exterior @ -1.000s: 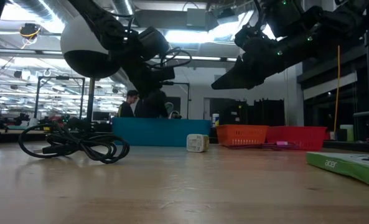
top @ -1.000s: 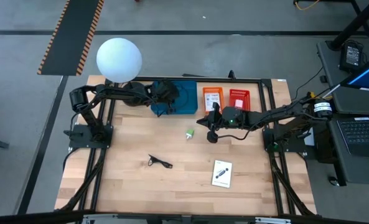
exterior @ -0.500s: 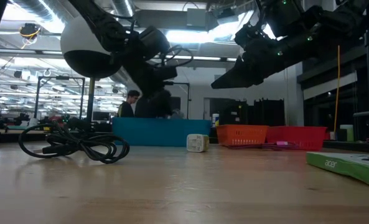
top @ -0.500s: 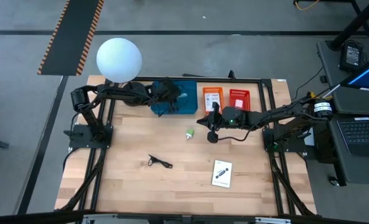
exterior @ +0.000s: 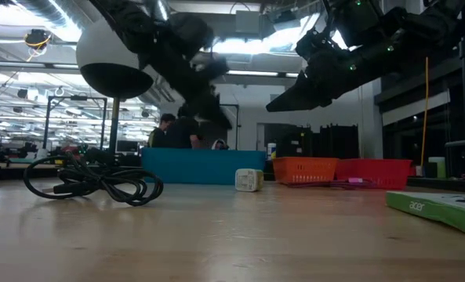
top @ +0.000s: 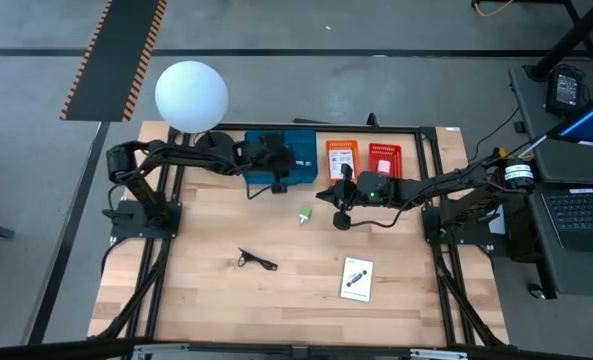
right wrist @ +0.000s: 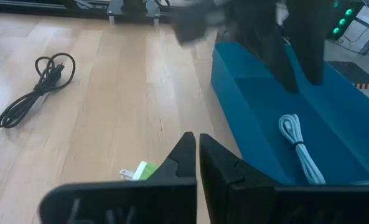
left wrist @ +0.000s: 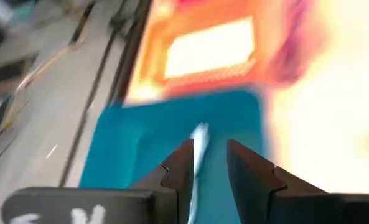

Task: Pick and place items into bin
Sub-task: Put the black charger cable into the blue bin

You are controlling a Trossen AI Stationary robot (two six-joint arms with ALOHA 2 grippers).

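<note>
My left gripper (top: 279,176) hangs open over the blue bin (top: 301,165). Past its fingers in the left wrist view, a white cord (left wrist: 200,140) lies on the bin's floor; this cord (right wrist: 299,149) also shows in the right wrist view. My right gripper (top: 340,212) is shut and hovers above the table, just right of the green lump (top: 304,213), which rests on the wood (right wrist: 144,169). The coiled black cable piece (top: 256,260) and a white printed card (top: 357,278) lie flat nearer the front edge.
An orange basket (top: 342,158) and a red basket (top: 384,158) stand right of the bin at the far edge. The white globe lamp (top: 191,95) stands at the far left corner. Bare wood lies between the cable and the card. A person shows in the room behind (exterior: 165,129).
My left gripper has swung a little toward the table's right and near side over the bin and has risen, blurring in the low view. My right arm and the loose items on the table have kept still.
</note>
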